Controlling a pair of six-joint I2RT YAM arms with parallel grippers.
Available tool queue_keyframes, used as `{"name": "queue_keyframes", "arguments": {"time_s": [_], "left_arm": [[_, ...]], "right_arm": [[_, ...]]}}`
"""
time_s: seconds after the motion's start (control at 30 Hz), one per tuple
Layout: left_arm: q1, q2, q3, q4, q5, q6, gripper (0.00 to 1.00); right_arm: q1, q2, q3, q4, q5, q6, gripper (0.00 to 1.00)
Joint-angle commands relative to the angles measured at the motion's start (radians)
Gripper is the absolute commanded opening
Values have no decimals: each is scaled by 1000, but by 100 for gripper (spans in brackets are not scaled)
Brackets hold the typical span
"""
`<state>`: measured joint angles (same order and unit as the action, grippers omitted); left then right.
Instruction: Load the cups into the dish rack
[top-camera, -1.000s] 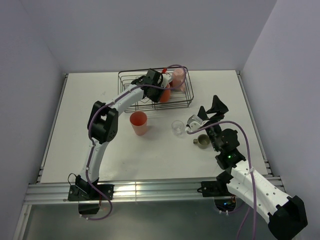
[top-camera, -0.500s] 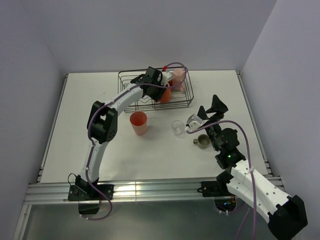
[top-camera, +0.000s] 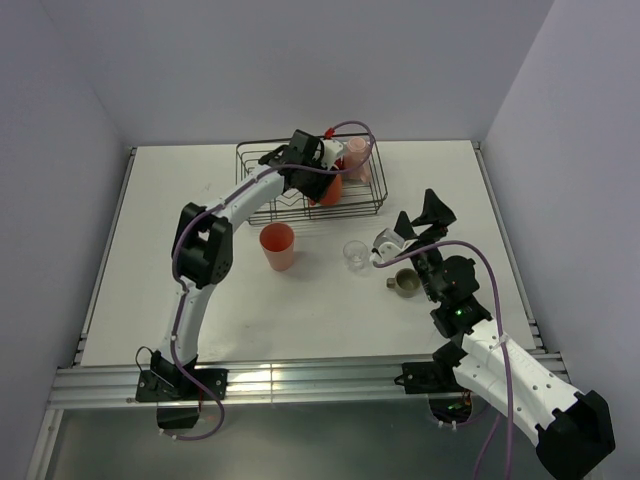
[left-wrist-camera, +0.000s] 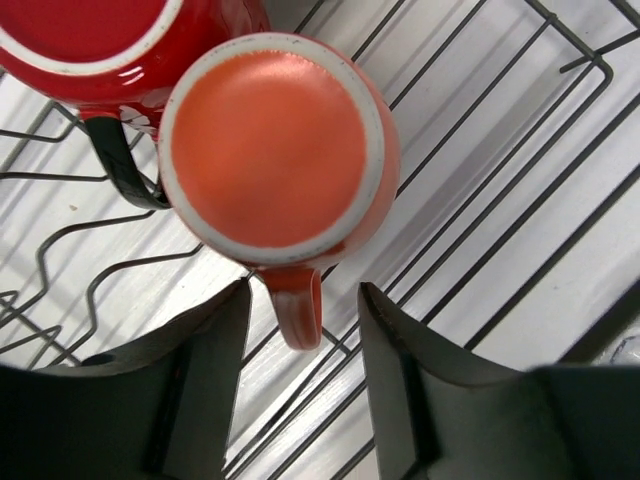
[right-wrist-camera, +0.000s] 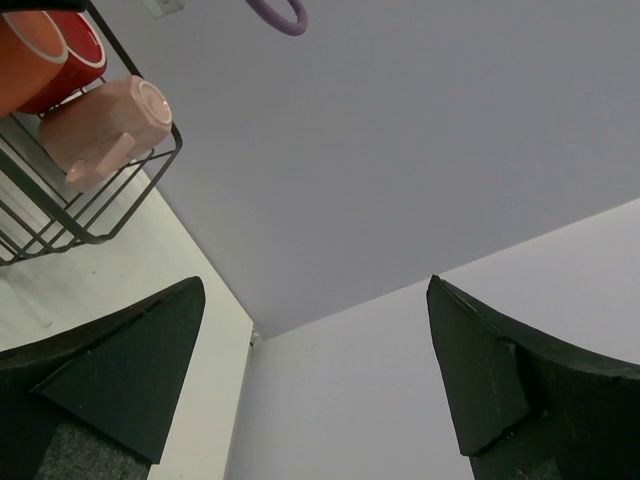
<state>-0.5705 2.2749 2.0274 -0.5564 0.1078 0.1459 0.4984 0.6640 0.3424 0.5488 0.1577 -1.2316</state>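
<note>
Left claw (left-wrist-camera: 303, 295) has opened, releasing the orange mug (left-wrist-camera: 270, 150) in the dish rack (top-camera: 262, 200).

Robotics lab cell: white table (top-camera: 150, 300), plain lilac walls (top-camera: 300, 60), aluminium mounting rail (top-camera: 300, 385) in front.

From high above the near edge, looking down on the whole surface (top-camera: 200, 300). From the left wrist, angled down, close over the orange mug (left-wrist-camera: 270, 150) in the dish rack (left-wrist-camera: 500, 240). From the right wrist, tilted upward, sharing that rack's corner.
</note>
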Motion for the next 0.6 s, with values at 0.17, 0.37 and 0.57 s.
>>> {"name": "queue_keyframes", "arguments": {"time_s": [0.17, 0.37, 0.57], "left_arm": [[12, -135, 7, -25, 13, 24, 70], [14, -198, 34, -57, 27, -5, 81], [37, -365, 3, -146, 130, -49, 83]], "right_arm": [[-6, 2, 60, 22, -12, 3, 100], [-8, 16, 64, 23, -11, 18, 100], [-9, 60, 133, -10, 43, 102, 100]]}}
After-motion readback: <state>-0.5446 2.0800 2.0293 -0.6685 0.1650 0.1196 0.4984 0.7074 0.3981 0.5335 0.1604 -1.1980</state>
